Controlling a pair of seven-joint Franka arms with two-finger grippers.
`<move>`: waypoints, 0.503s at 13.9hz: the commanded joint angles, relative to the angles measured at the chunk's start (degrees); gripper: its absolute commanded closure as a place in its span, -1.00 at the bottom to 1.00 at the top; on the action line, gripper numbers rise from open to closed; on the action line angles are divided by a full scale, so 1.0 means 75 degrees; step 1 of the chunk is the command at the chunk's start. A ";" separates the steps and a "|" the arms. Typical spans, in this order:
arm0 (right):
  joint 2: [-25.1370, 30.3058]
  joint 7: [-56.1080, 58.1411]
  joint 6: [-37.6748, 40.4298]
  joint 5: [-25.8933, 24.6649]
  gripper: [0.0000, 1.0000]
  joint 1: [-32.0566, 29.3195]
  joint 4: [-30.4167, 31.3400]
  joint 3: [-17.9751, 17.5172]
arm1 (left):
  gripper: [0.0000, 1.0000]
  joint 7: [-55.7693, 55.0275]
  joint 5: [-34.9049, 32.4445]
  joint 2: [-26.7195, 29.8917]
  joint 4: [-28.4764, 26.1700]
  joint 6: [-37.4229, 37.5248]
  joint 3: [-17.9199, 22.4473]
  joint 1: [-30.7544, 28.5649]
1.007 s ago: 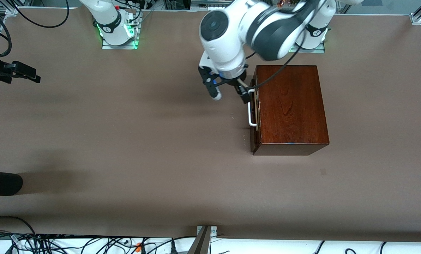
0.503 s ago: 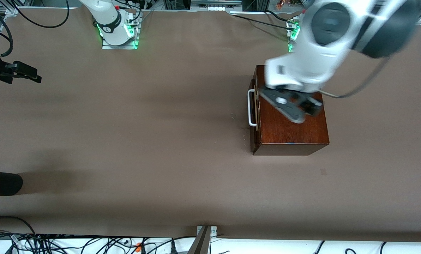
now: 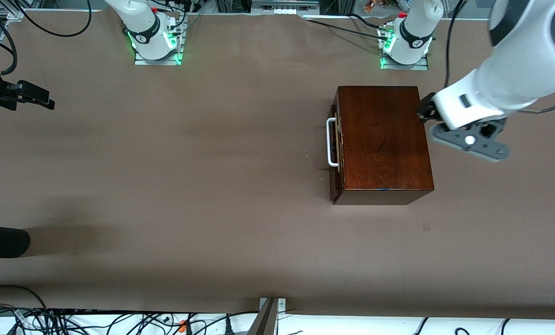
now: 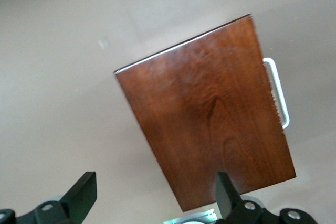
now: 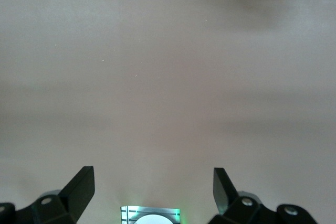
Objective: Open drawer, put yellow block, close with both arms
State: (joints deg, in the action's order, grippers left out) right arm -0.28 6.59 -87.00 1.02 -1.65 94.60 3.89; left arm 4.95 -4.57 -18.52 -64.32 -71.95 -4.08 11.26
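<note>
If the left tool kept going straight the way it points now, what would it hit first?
Probably the wooden box: its top fills most of the left wrist view between the open fingers of the left tool, though depth is unclear.

Closed drawer (image 3: 335, 149), white handle (image 3: 331, 142), in mahogany box (image 3: 383, 139).

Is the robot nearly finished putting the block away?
Looks nearly finished. The drawer sits pushed into the wooden box, and no yellow block shows anywhere, so it may already be inside. Nothing is in hand: the left gripper is open and empty above the box's edge, and the right gripper waits open over bare table. Little seems left.
</note>
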 commanded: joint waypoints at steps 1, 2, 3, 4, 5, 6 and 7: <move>0.0072 0.0058 -0.0001 -0.0089 -1.00 -0.0049 0.0019 -0.0050 | -1.00 -0.0168 0.0199 0.1190 -0.1615 -0.0541 0.0403 -0.0141; 0.0061 0.0058 0.0010 -0.0089 -1.00 -0.0049 0.0019 -0.0050 | -1.00 -0.0156 0.0199 0.1471 -0.2106 -0.0822 0.0403 -0.0340; 0.0061 0.0058 0.0010 -0.0089 -1.00 -0.0049 0.0019 -0.0050 | -1.00 -0.0168 0.0199 0.1798 -0.2633 -0.1161 0.0415 -0.0446; 0.0072 0.0058 0.0010 -0.0089 -1.00 -0.0049 0.0019 -0.0050 | -1.00 -0.0168 0.0199 0.2080 -0.3056 -0.1408 0.0415 -0.0610; 0.0072 0.0070 0.0010 -0.0089 -1.00 -0.0049 0.0019 -0.0050 | -1.00 -0.0168 0.0199 0.2350 -0.3455 -0.1619 0.0403 -0.0843; 0.0072 0.0058 0.0010 -0.0089 -1.00 -0.0049 0.0019 -0.0050 | -1.00 -0.0168 0.0199 0.2573 -0.3795 -0.1761 0.0403 -0.0880; 0.0072 0.0058 0.0010 -0.0089 -1.00 -0.0049 0.0019 -0.0050 | -1.00 -0.0191 0.0211 0.2784 -0.4019 -0.1820 0.0415 -0.0892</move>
State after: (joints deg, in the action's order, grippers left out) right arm -0.28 6.59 -87.02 1.02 -1.65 94.60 3.89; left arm 4.62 -4.37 -3.85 -86.52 -82.45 -0.71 5.26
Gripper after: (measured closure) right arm 0.000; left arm 0.000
